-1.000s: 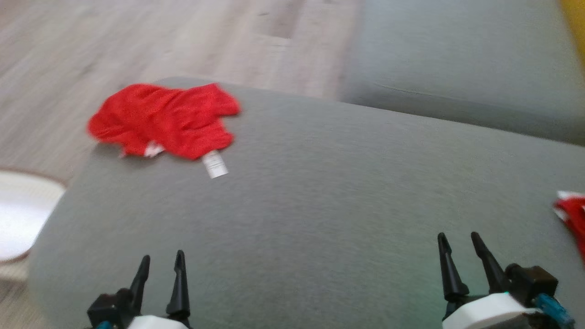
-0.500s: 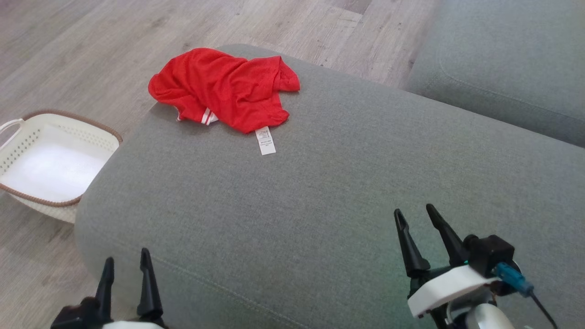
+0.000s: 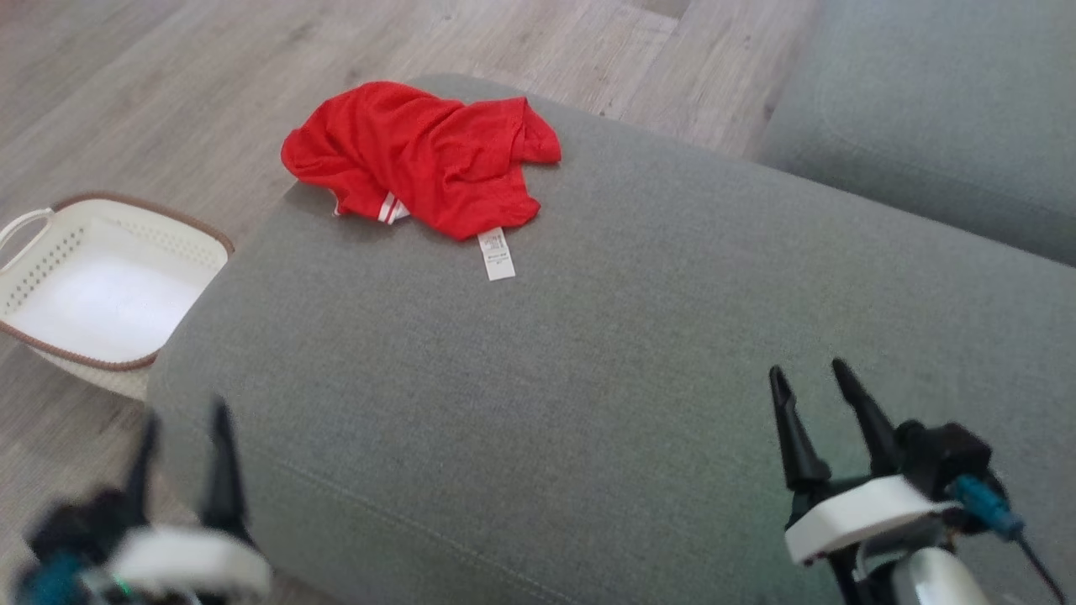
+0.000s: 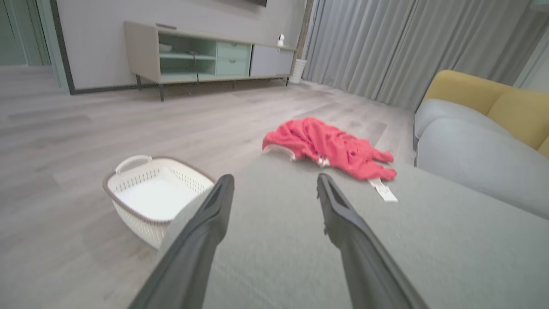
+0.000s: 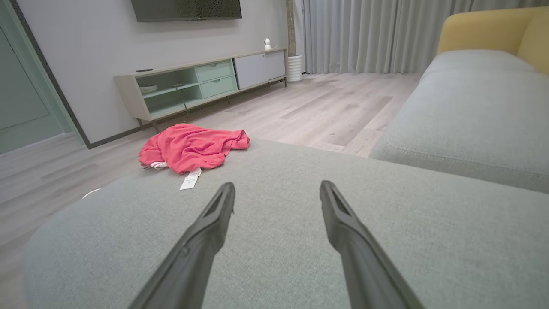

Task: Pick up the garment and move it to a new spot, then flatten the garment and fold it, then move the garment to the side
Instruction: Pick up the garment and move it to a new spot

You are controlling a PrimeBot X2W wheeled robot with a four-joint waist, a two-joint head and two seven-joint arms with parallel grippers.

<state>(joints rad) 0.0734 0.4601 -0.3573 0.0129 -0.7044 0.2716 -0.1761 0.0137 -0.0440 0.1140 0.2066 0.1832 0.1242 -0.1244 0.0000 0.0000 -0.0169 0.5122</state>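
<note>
A crumpled red garment (image 3: 424, 160) with a white tag lies at the far left corner of the grey sofa cushion (image 3: 588, 378). It also shows as the garment (image 4: 330, 146) ahead of the left fingers and as the garment (image 5: 188, 148) to the far left of the right fingers. My left gripper (image 3: 185, 428) hangs open at the cushion's near left edge, blurred. Over the cushion's near right part my right gripper (image 3: 811, 382) stands open. Both are empty and well short of the garment.
A white perforated basket (image 3: 59, 252) with a brown rim sits on the wooden floor left of the cushion, seen too as the basket (image 4: 128, 189). A second grey cushion (image 3: 925, 118) lies at the far right. A low cabinet (image 5: 193, 86) stands by the wall.
The head camera swung left and then steadied, bringing the basket into view. The left gripper has shifted left and is blurred; the right one drifted slightly right. The garment lies as before.
</note>
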